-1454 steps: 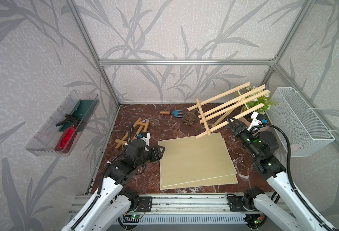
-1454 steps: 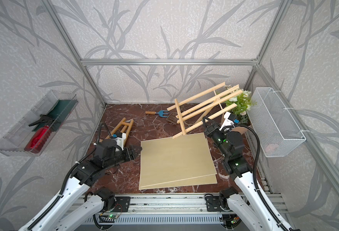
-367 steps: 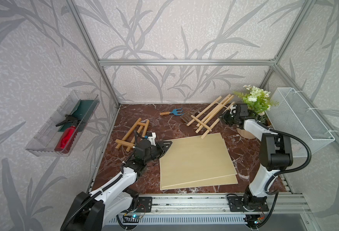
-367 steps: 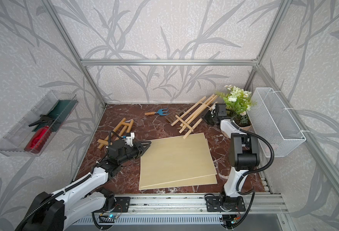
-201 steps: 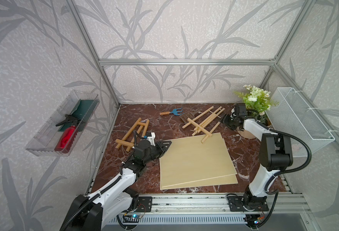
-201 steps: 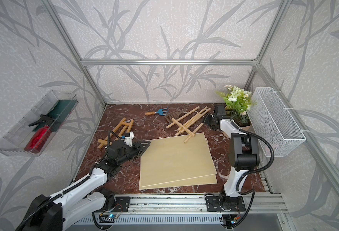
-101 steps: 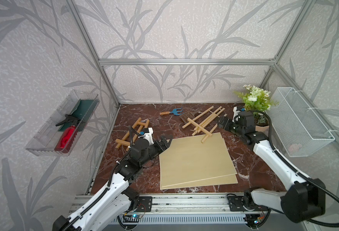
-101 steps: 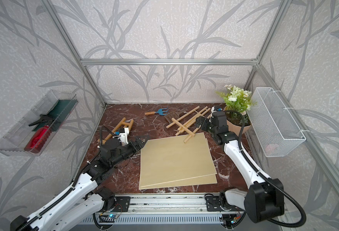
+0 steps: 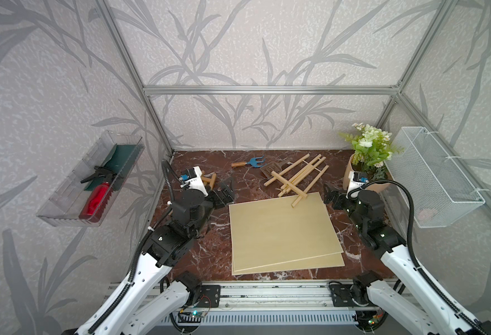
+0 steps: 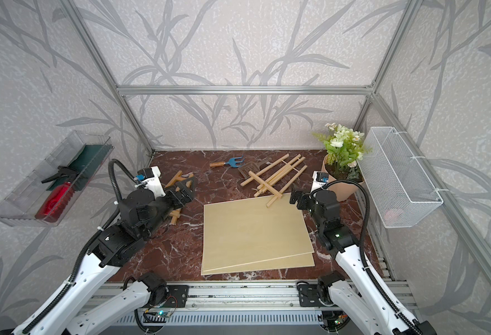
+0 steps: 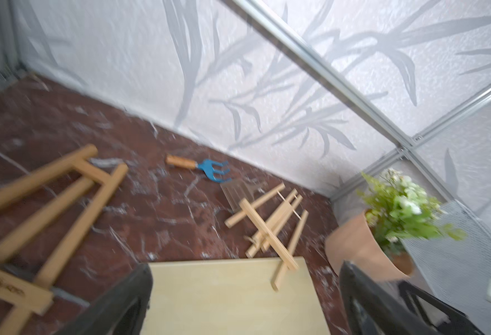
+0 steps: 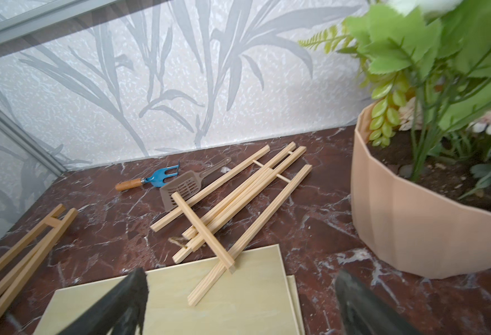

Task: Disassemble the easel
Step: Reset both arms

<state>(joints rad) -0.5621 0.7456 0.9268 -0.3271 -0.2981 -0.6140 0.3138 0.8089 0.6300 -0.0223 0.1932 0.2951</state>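
The easel (image 9: 296, 177) (image 10: 276, 177) is a folded frame of light wooden slats. It lies flat at the back of the table in both top views, and one leg end rests on the corner of two stacked pale boards (image 9: 282, 232). A smaller, darker easel (image 10: 179, 177) (image 11: 50, 208) lies at the left, partly hidden behind my left gripper (image 9: 226, 192) (image 11: 244, 304). That gripper hangs open and empty above it, near the boards' left corner. My right gripper (image 9: 331, 198) (image 12: 238, 307) is open and empty, just right of the light easel's (image 12: 238, 203) lower end.
A blue hand rake (image 9: 250, 163) and a brown scoop (image 9: 270, 171) lie by the back wall. A potted plant (image 9: 366, 162) stands back right, next to a wire basket (image 9: 435, 177) on the right wall. A clear tray (image 9: 90, 179) with tools hangs on the left wall.
Both grippers have opened wide. Each arm has moved: the right down and away from the light easel, the left up and away from the boards' corner. The easel lies still.
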